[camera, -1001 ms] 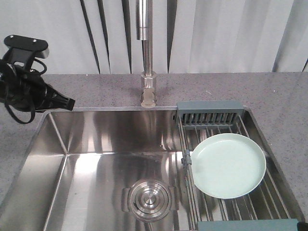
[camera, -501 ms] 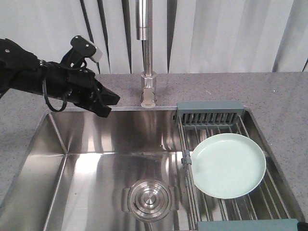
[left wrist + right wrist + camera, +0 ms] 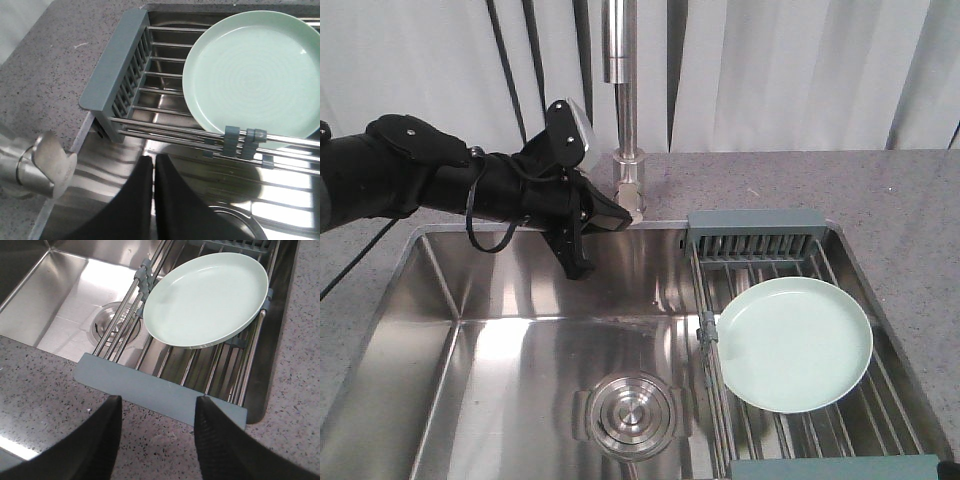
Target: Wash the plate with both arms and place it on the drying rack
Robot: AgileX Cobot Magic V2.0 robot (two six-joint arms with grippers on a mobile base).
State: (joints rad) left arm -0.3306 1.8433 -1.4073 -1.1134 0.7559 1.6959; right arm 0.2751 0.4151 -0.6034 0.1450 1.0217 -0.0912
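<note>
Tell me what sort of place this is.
Most likely a kitchen sink area: a steel sink with a tap, set in a speckled grey counter, and a drying rack holding a plate.

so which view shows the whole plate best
The front view: the plate lies complete, flat on the drying rack. The right wrist view also shows the whole plate, at more of a slant. In the left wrist view the frame edge crops the plate.

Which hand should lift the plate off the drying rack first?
Probably the right hand: open, facing the plate across the drying rack end. The left hand is shut, over the basin.
</note>
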